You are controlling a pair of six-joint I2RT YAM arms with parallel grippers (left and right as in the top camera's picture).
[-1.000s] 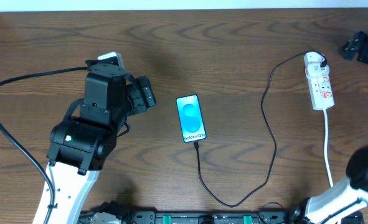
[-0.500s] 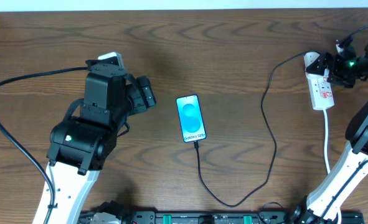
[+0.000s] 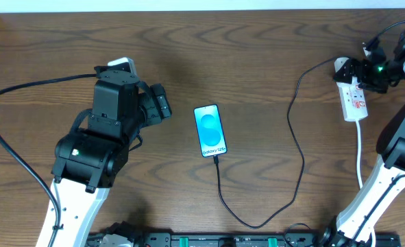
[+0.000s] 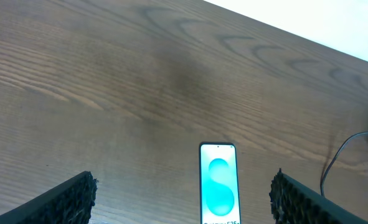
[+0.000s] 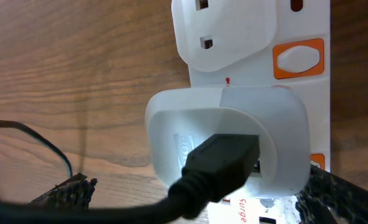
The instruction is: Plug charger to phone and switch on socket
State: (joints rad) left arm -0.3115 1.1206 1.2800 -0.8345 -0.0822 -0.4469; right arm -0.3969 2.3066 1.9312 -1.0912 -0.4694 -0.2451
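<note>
Overhead: phone (image 3: 210,130) lies mid-table. The charger (image 3: 295,147) cable meets its near end and loops to the socket (image 3: 353,101) at far right. Left gripper (image 3: 159,104) sits beside the phone.

Left wrist: jaws wide, empty, phone ahead.

Right wrist: right gripper (image 5: 202,196) spread wide around the white adapter (image 5: 227,124); contact unclear.

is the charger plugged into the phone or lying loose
Plugged in, it seems: overhead, the charger ends flush at the bottom edge of the phone; the joint is too small to confirm.

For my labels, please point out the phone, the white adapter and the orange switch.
phone (image 3: 210,130), overhead view, screen middle.
white adapter (image 5: 233,99), right wrist view, upper edge.
orange switch (image 5: 299,58), right wrist view, its rocker.
</note>
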